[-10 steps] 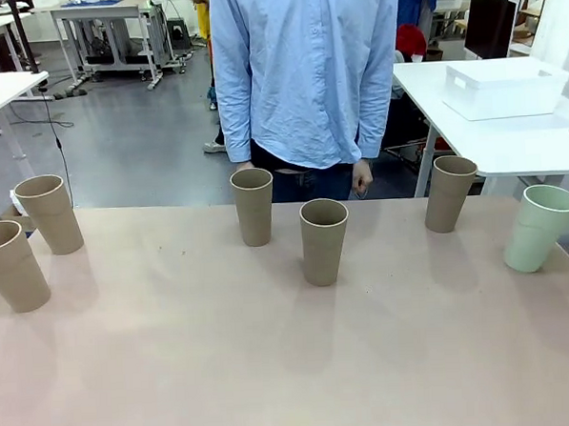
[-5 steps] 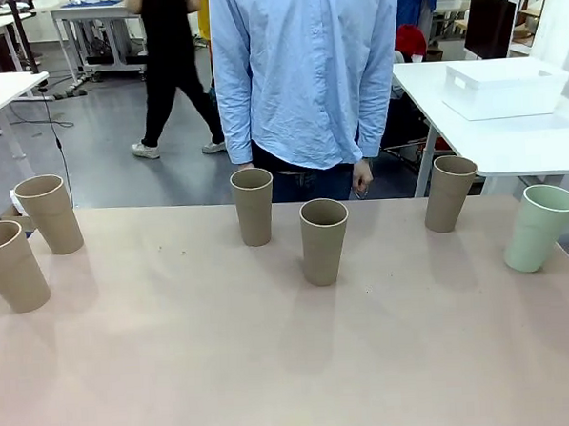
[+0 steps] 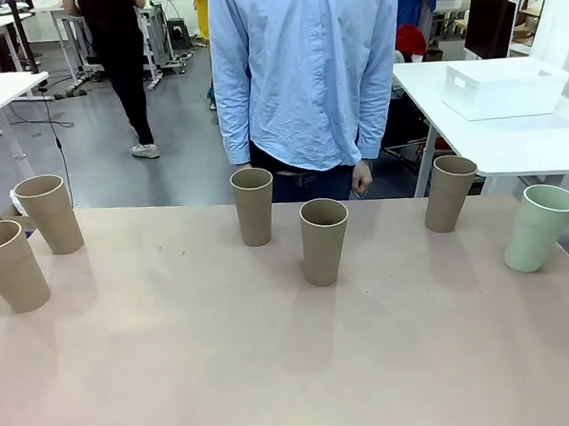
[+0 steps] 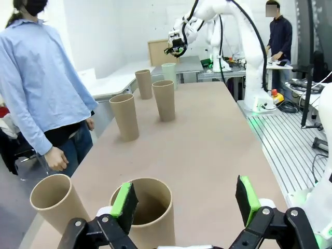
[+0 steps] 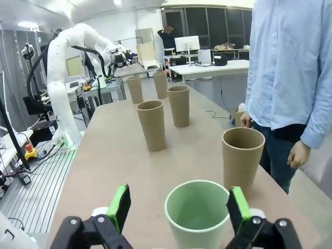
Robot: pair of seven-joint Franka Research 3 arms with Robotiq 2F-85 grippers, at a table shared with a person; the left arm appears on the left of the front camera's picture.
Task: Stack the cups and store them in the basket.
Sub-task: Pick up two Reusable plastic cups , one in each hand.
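Note:
Six cups stand upright on the pink table: tan ones at the far left [image 3: 48,214], near left [image 3: 13,266], middle back [image 3: 253,206], middle [image 3: 324,240] and right [image 3: 450,193], and a mint-green cup [image 3: 540,226] at the far right. In the left wrist view my left gripper [image 4: 185,203] is open, with a tan cup [image 4: 148,212] just ahead of its left pad and another [image 4: 57,202] beside it. My right gripper [image 5: 179,207] is open, and the mint cup [image 5: 197,218] stands just ahead between its pads. The white basket [image 3: 505,87] sits on a separate white table at the back right.
A person in a light blue shirt [image 3: 306,69] stands at the far edge with hands hanging down. Another person [image 3: 118,50] walks in the background. The near half of the table [image 3: 273,366] is bare. In each wrist view the other arm shows farther off, above the table's end.
Nothing on the table has moved. A person in dark clothes has walked leftward across the background.

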